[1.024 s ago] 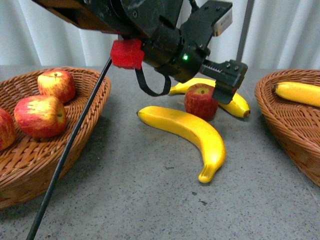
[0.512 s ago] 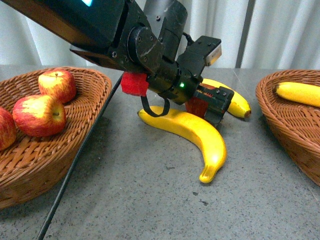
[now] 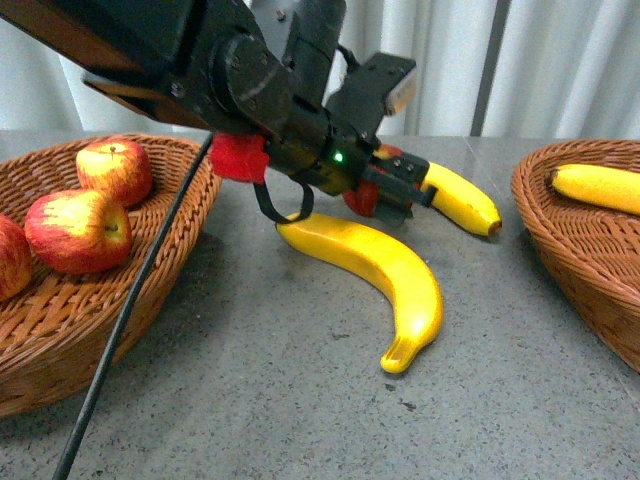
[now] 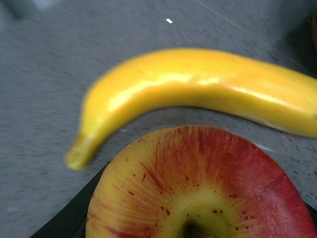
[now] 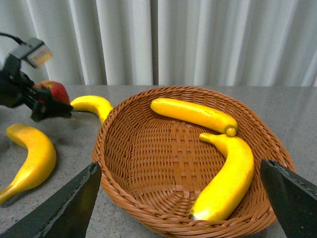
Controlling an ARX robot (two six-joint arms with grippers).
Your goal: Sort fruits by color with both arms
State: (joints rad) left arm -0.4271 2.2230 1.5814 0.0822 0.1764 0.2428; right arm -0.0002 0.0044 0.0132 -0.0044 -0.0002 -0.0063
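My left gripper (image 3: 385, 190) is shut on a red apple (image 3: 362, 198) streaked with yellow, held just above the table's middle. The apple fills much of the lower half of the left wrist view (image 4: 203, 188). A big yellow banana (image 3: 375, 270) lies on the table below and in front of it. A second banana (image 3: 462, 200) lies behind, also in the left wrist view. The left basket (image 3: 150, 270) holds three apples (image 3: 80, 230). My right gripper (image 5: 181, 198) is open over the right basket (image 5: 148, 198), which holds two bananas (image 5: 225, 173). The front view shows one of them (image 3: 600, 187).
The grey table (image 3: 300, 400) has open room in front. A black cable (image 3: 120, 340) hangs across the left basket's rim. White curtains (image 3: 560, 60) close off the back. The right basket's rim (image 3: 540, 230) stands at the far right.
My left gripper came down onto the apple, closed on it and has moved a little left and up with it. The big banana has shifted slightly.
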